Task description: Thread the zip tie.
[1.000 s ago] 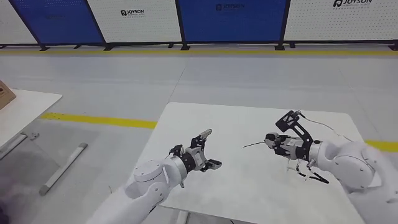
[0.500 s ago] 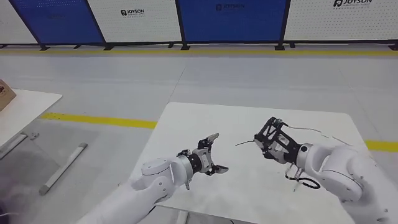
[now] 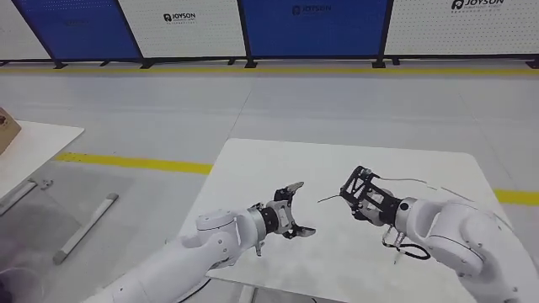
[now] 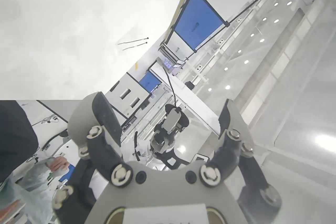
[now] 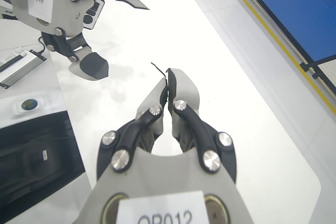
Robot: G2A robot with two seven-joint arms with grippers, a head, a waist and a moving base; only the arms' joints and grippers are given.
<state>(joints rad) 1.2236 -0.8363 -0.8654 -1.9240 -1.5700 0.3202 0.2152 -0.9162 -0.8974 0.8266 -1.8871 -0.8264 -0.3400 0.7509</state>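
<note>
Most of the zip tie [image 5: 158, 69] is hidden: only a short, thin black end sticks out past the fingertips of the right pincer [image 5: 167, 78], which is pressed together on it, and the rest of the strap, including its head, cannot be made out between the pads. From above, that free end [image 3: 328, 196] shows as a faint dark line whose long axis runs nearly level across the white desk [image 3: 269, 160], pointing toward 9 o'clock, away from the right pincer [image 3: 345, 194] and toward the left pincer [image 3: 301, 210]. The tie is held above the desk near its middle. The left pincer sits at about 8 o'clock from the right one, near but apart, with its 2 fingers spread wide and nothing between them; the gap shows plainly from its own wrist [image 4: 168, 114]. 2 spare ties [image 4: 132, 43] lie side by side on the desk, well away at 3 o'clock from the right pincer, too thin to read in detail.
</note>
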